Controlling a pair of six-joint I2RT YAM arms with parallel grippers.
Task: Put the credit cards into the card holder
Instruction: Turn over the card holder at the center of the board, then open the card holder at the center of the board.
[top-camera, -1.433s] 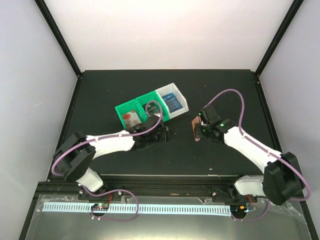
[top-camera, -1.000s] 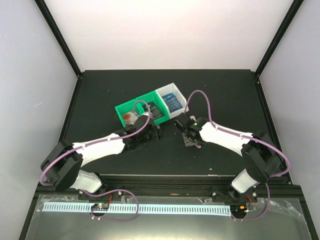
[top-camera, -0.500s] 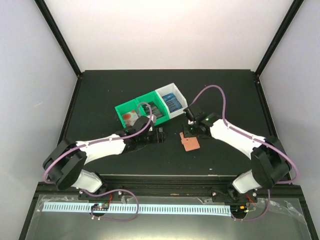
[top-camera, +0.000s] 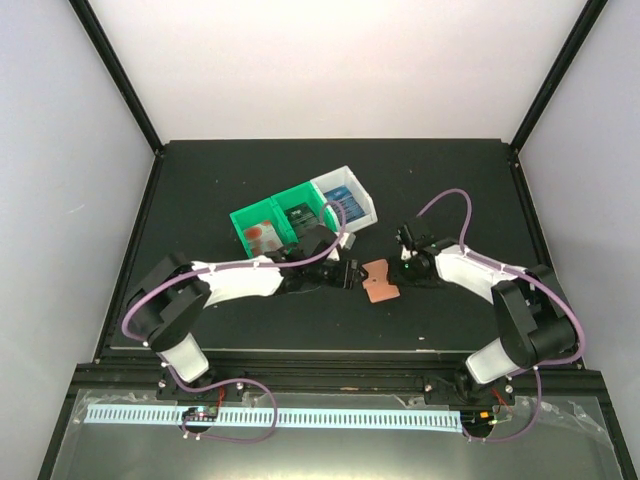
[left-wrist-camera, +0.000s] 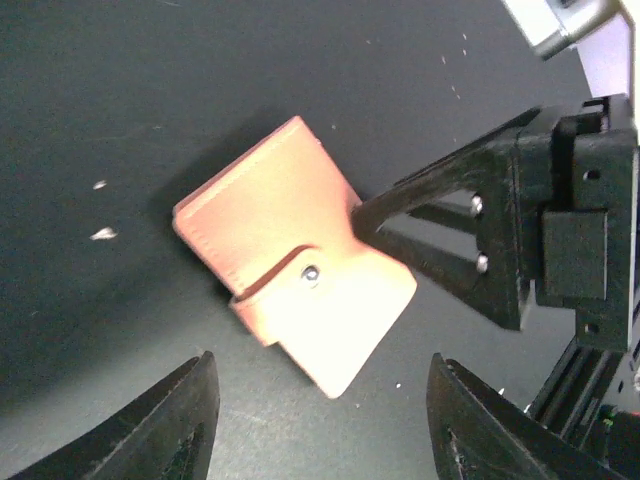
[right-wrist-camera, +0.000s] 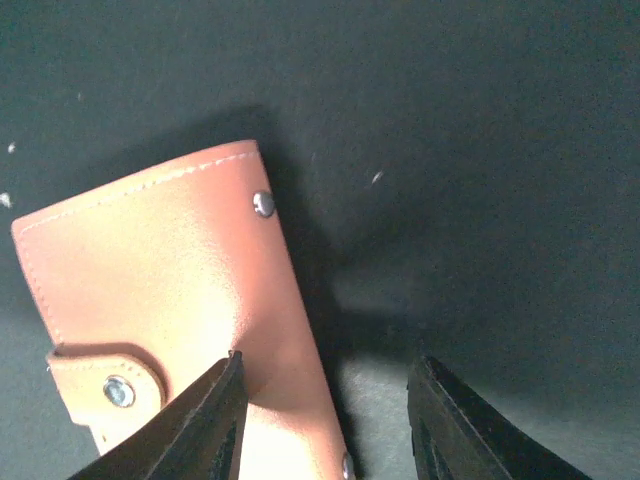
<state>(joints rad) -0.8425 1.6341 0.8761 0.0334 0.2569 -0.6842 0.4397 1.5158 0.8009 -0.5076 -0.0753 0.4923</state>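
Since the earlier top view, the left gripper has advanced rightward to just beside the card holder, and the right gripper has drawn back to the holder's right side; the holder itself has not shifted. The card holder lies flat and folded on the black table, snap tab fastened, between the two grippers. Both grippers have their fingers spread apart with nothing gripped, and the credit cards sit in the green bin and the white bin farther back.
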